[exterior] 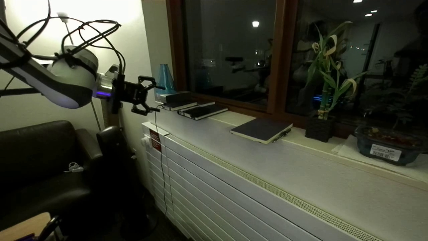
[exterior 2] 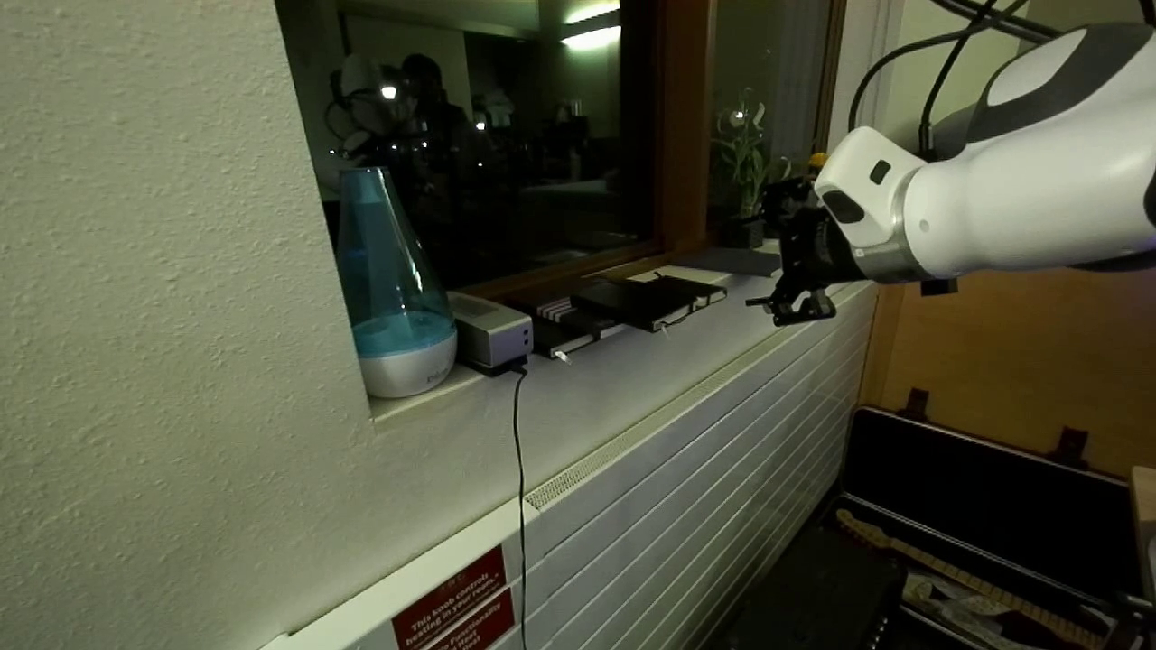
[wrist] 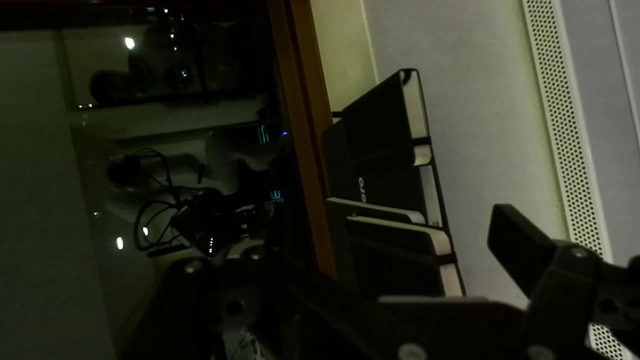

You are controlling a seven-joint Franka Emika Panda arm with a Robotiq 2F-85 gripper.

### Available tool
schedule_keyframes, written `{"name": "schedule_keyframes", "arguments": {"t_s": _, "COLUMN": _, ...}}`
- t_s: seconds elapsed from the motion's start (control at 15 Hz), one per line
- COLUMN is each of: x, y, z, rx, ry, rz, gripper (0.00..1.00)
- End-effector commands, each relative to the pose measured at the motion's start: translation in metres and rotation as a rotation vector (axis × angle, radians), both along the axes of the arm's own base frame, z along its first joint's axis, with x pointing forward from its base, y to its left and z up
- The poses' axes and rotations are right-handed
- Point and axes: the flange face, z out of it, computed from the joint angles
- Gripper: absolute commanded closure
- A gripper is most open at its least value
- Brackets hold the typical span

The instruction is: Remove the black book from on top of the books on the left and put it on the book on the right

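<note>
The black book [wrist: 380,125] lies flat on the left part of the desk [exterior: 321,180], close to the back edge by the window [exterior: 230,43]. In the wrist view it lies partly over a dark lettered book [wrist: 387,192], with its page edge [wrist: 414,112] turned toward the desk's front edge. A second banded book [wrist: 400,260] lies nearer the left end; the first is judged to be the one meant.

The gripper [exterior: 158,98] stands raised, jaws spread with nothing between them, apart from every book in both exterior views. The step in hand is judged to be the approach and grasp.

1. The gripper should align with the page edge before closing, one finger above the cover and one below.
2. It should pinch the black book alone; a deeper bite may drag the lettered book. The elastic band [wrist: 422,141] could snag a fingertip and is best avoided. Whether the black book overhangs enough to admit a finger cannot be told.
3. The lift should be vertical; the transfer then runs toward the desk's right end, parallel to the front edge.
4. Release should come low, with the black book centred on the right-hand book [exterior: 262,129]. The pen [exterior: 282,135] alongside it and the plant pot [exterior: 320,129] nearer the right end need clearance.
</note>
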Motion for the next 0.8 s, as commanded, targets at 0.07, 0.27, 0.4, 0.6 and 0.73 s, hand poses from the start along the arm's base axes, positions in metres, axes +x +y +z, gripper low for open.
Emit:
{"name": "schedule_keyframes", "arguments": {"t_s": 0.07, "x": 0.008, "y": 0.001, "z": -0.017, "rx": 0.01, "ry": -0.066, "rz": 0.045, "gripper": 0.0}}
{"name": "schedule_keyframes", "arguments": {"t_s": 0.27, "x": 0.015, "y": 0.004, "z": -0.03, "rx": 0.012, "ry": -0.106, "rz": 0.075, "gripper": 0.0}}
{"name": "schedule_keyframes", "arguments": {"t_s": 0.4, "x": 0.019, "y": 0.006, "z": -0.039, "rx": 0.013, "ry": -0.124, "rz": 0.09, "gripper": 0.0}}
{"name": "schedule_keyframes", "arguments": {"t_s": 0.6, "x": 0.024, "y": 0.009, "z": -0.049, "rx": 0.019, "ry": -0.163, "rz": 0.108, "gripper": 0.0}}
{"name": "schedule_keyframes", "arguments": {"t_s": 0.73, "x": 0.029, "y": 0.01, "z": -0.058, "rx": 0.023, "ry": -0.198, "rz": 0.118, "gripper": 0.0}}
